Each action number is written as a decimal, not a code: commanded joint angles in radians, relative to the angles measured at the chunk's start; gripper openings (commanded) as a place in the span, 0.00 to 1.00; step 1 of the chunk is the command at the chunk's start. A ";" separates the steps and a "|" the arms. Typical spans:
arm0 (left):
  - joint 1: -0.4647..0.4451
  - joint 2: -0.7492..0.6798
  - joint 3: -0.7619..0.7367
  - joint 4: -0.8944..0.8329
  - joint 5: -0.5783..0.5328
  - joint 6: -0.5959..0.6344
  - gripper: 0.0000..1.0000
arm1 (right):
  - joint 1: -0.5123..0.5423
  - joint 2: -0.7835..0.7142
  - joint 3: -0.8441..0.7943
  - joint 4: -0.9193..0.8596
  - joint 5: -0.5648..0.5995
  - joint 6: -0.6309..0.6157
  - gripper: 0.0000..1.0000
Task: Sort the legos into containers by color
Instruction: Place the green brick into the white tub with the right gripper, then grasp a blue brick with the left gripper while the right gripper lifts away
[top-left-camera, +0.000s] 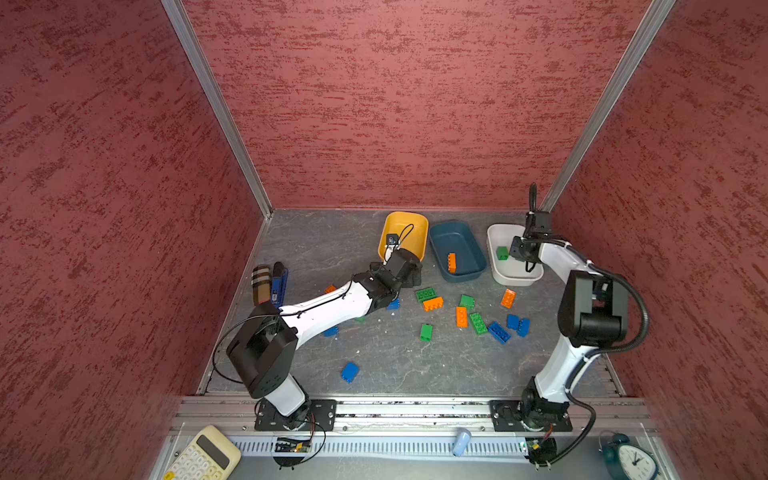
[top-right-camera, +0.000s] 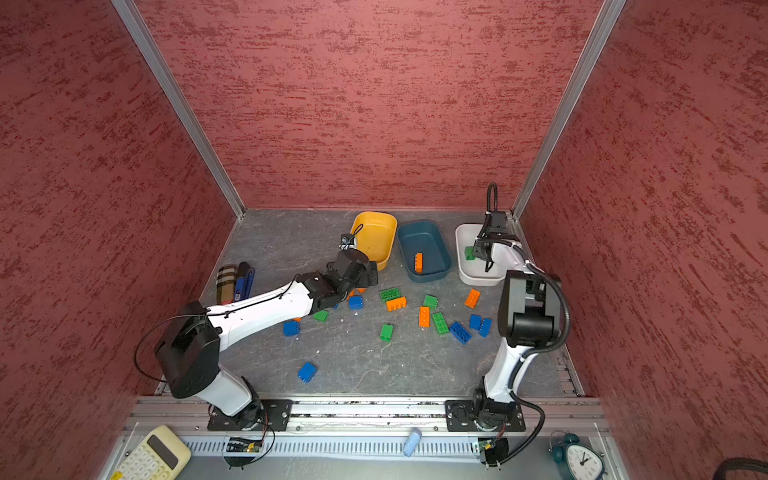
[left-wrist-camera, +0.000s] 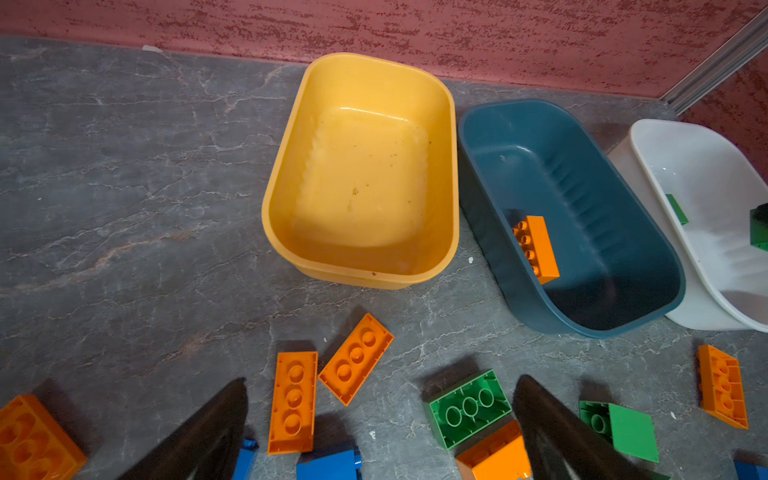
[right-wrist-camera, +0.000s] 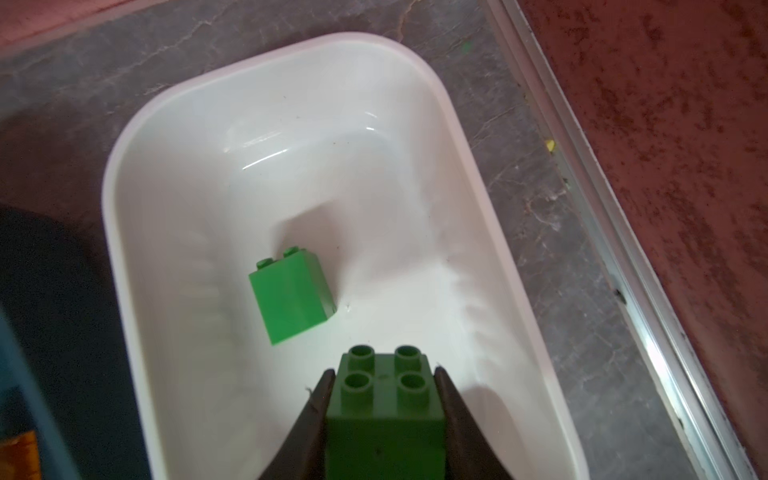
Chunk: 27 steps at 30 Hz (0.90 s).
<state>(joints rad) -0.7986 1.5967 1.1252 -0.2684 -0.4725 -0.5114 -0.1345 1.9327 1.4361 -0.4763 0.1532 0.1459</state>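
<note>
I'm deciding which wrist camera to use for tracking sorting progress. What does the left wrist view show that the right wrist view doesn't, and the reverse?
Only the left wrist: the empty yellow tub, the orange brick lying in the teal tub, loose bricks on the table, and the open left gripper.
Only the right wrist: the right gripper shut on a green square brick over the white tub, and a second green brick lying whole inside.
Both: the white tub with green inside, and part of the teal tub.
</note>
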 joint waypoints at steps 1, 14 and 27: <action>0.009 -0.030 -0.015 -0.039 -0.006 -0.021 1.00 | 0.002 0.079 0.106 -0.056 0.056 -0.061 0.36; 0.060 -0.064 -0.042 -0.236 0.025 -0.110 1.00 | 0.021 -0.013 0.116 -0.064 0.038 0.027 0.61; 0.089 0.067 0.067 -0.424 0.236 0.057 0.96 | 0.025 -0.449 -0.257 0.176 0.001 0.206 0.99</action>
<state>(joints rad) -0.7044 1.6199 1.1324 -0.5903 -0.2611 -0.4564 -0.1120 1.5597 1.2400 -0.4004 0.1665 0.2810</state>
